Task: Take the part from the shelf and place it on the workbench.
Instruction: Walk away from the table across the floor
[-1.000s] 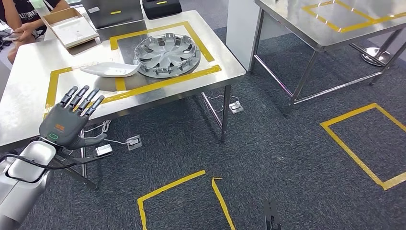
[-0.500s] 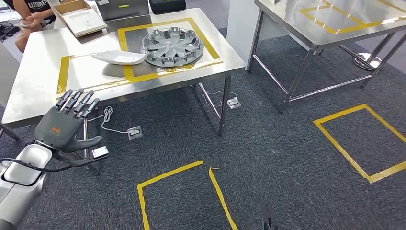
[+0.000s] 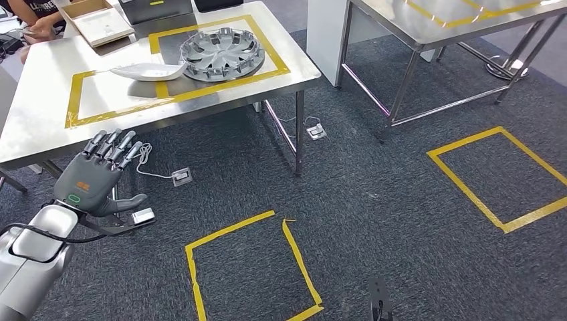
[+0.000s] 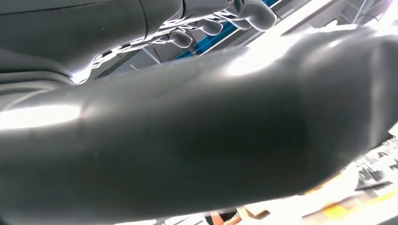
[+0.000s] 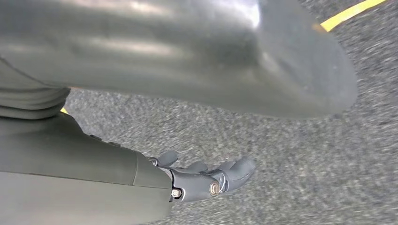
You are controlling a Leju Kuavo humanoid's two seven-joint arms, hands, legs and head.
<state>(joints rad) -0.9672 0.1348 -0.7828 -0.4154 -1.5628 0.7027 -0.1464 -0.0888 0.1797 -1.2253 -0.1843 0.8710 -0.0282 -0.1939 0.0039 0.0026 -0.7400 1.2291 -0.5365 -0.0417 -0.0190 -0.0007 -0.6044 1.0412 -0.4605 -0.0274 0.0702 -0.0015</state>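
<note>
Dark grey fingers [image 3: 115, 145] of the left hand [image 3: 93, 175] spread apart and extended, holding nothing; hand raised palm-down in front of the steel workbench's [image 3: 40, 107] near edge, on a silver forearm entering from the lower left. Right hand [image 5: 206, 180]: seen in its wrist view above grey carpet, fingers loosely extended with nothing in them. Part: white plastic shell [image 3: 148, 71], elongated, shallow, tapering to a point at one end, glossy; lying on the workbench across the yellow tape line that divides two marked rectangles, its broader end just beside a silver hubcap [image 3: 221, 53], which lies face up with radial spokes inside the right rectangle. Behind these: an open cardboard box [image 3: 97, 22] with a white tray in it; a person's arm [image 3: 41, 25] at the far corner. Floor: yellow tape squares on the carpet; a second steel table [image 3: 428, 27] to the right. Change from earlier frames: whole scene has slid up and left, a camera shift; the shell and hubcap keep their places on the bench; left hand unchanged in pose.
</note>
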